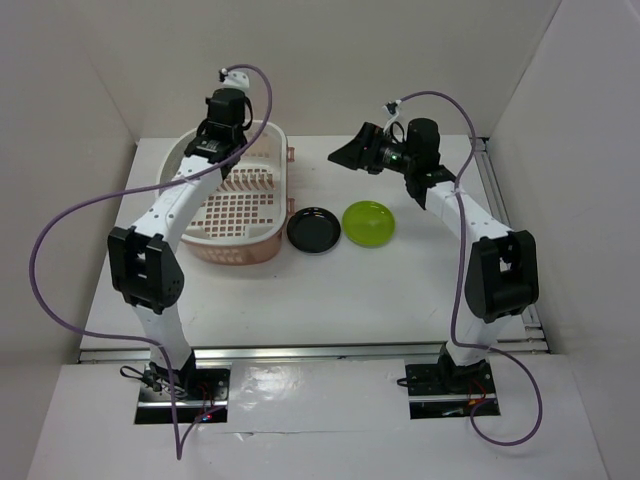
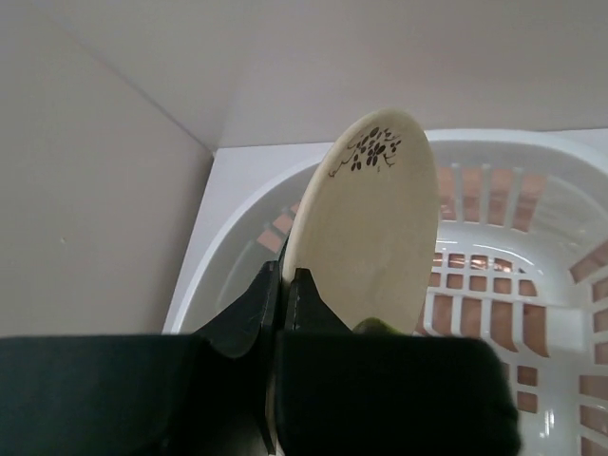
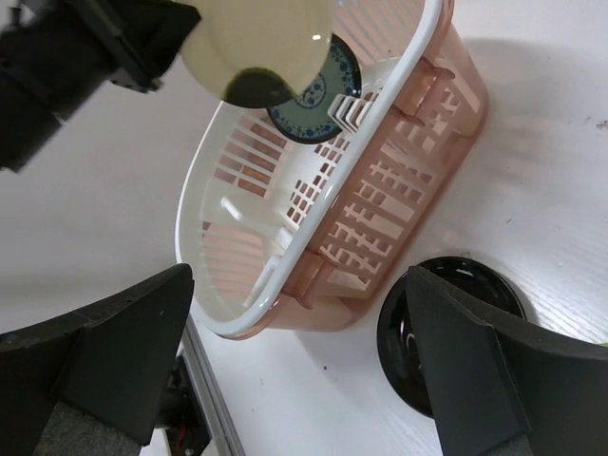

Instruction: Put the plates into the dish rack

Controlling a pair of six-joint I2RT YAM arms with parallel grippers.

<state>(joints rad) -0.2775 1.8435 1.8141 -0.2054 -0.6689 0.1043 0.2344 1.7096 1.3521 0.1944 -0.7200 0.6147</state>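
The left gripper [image 2: 285, 275] is closed tight on the rim of the cream-beige plate [image 2: 370, 218], one finger on each face. The plate stands on edge and leans a little. A small dark floral sprig is printed near its top. It hangs inside the rim of the pale pink dish rack [image 2: 494, 142], above the lattice floor. In the top view this gripper [image 1: 222, 140] sits over the rack's [image 1: 235, 205] 12 o'clock end. The plate itself is hard to pick out there.

From the right wrist camera, the cream-beige plate [image 3: 261, 43] appears in front of the teal-blue patterned plate [image 3: 323, 90]. The teal plate stands on edge among the upright pegs inside the rack [image 3: 380, 190]. A dark greenish patch sits at the cream plate's lower rim, perhaps a finger pad or a reflection. Whether the cream plate touches the pegs or the teal plate cannot be told.

The right gripper [image 3: 299, 275] is spread wide and holds nothing. Its two black fingers [image 3: 104, 351] frame the rack's near wall and part of the glossy black plate [image 3: 427, 332]. In the top view it [image 1: 350, 153] hovers above the bench [image 1: 400, 290], at about 12 o'clock from the two loose plates.

The black plate [image 1: 313, 230] lies flat just beside the rack, at its 3 o'clock. The lime green plate [image 1: 369, 223] lies flat at the black plate's 3 o'clock, close beside it.
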